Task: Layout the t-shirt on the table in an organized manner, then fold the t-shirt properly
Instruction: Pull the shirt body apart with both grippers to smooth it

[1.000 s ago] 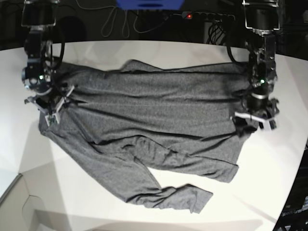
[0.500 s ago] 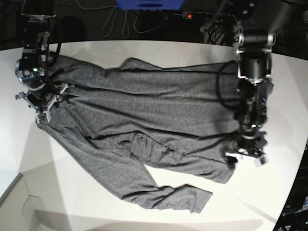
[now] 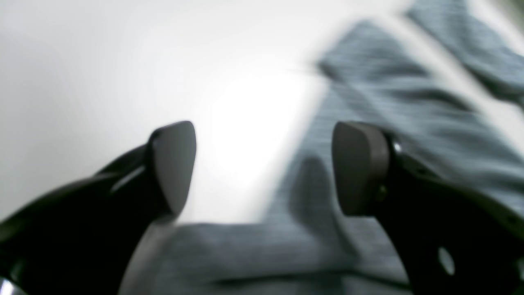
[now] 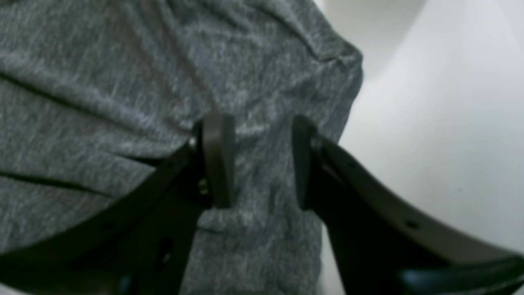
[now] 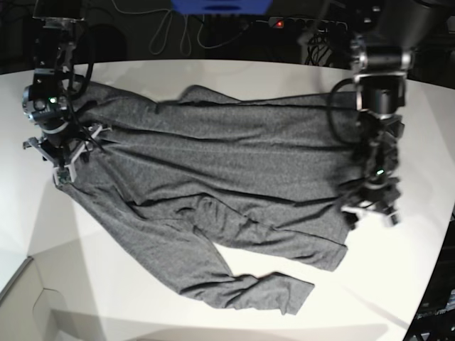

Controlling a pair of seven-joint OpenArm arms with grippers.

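The dark heather-grey t-shirt (image 5: 227, 177) lies spread across the white table (image 5: 398, 277), with one long sleeve trailing toward the front. My left gripper (image 5: 370, 213) hangs over the shirt's right edge near the hem corner. In the blurred left wrist view the left gripper (image 3: 262, 164) is open wide with nothing between its fingers, over the shirt (image 3: 409, 123) and bare table (image 3: 102, 61). My right gripper (image 5: 64, 160) sits at the shirt's left end. In the right wrist view the right gripper (image 4: 260, 164) has its fingers partly apart, straddling the cloth (image 4: 123, 82) beside the table (image 4: 430, 123).
Behind the table's curved far edge are a power strip with a red light (image 5: 281, 23), loose cables (image 5: 170, 35) and a blue object (image 5: 220, 6). A seam and step in the tabletop show at the front left (image 5: 32, 280).
The left arm swung forward along the shirt's right edge toward the hem corner, then drew back slightly. The right gripper rose a little, and the shirt's left end moved slightly.
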